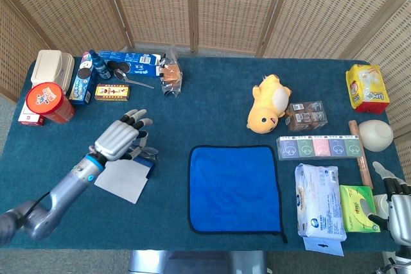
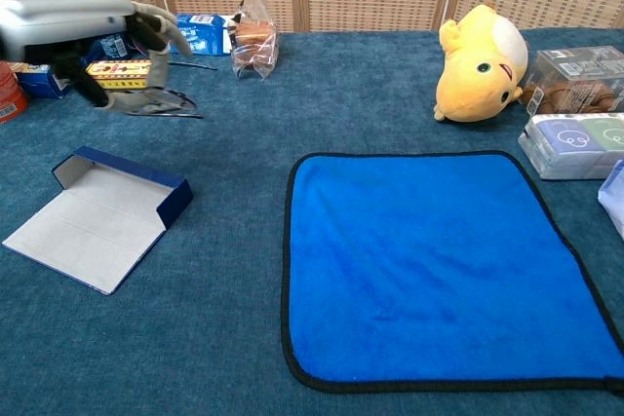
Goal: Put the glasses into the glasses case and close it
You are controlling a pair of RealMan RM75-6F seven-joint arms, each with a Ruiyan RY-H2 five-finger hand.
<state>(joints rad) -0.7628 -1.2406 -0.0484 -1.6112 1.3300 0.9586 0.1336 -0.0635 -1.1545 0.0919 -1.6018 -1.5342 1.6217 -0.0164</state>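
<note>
Wicker screens [image 1: 225,4] back the teal table [image 1: 212,107]; left hand [image 1: 122,136] holds glasses [image 2: 156,102], right hand is empty.

Woven wicker screens [image 1: 225,4] (wood-framed panels) stand behind the teal-covered table [image 1: 212,107].

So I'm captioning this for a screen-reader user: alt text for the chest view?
The robot's left hand holds glasses above a teal table, near an open blue glasses case. A blue cloth and yellow plush toy lie right.
</note>
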